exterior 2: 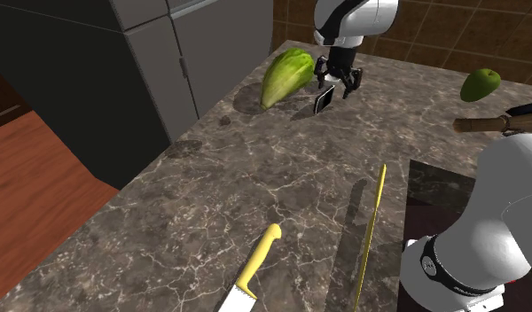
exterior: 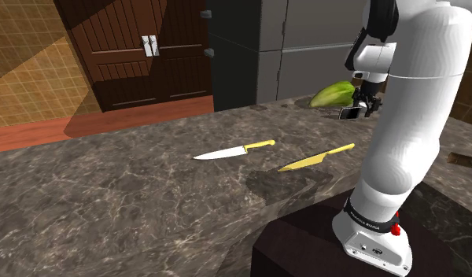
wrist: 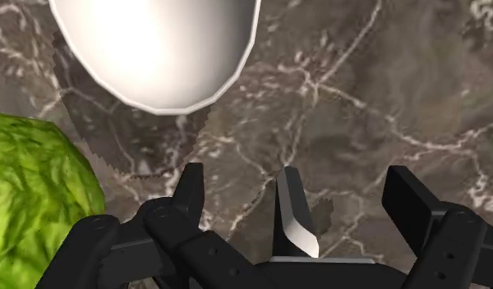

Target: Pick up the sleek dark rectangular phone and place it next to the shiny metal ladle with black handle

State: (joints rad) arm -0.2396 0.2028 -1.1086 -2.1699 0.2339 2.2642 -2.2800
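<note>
Plainly, the pincer (exterior 2: 339, 87) is spread apart at the second exterior view's upper middle; the dark phone (exterior 2: 324, 98) is seen between its fingers (wrist: 191, 190), touched by neither, long axis steeply slanted, beside a lettuce (exterior 2: 286, 74).

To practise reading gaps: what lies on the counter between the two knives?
Nothing. In the shoulder view, only bare marbled counter separates the white-bladed knife from the all-yellow knife. The second exterior view agrees.

Arm (exterior: 419, 102) stretched far forward from base; fingers (wrist: 190, 193) pointing down, spread wide apart.
</note>
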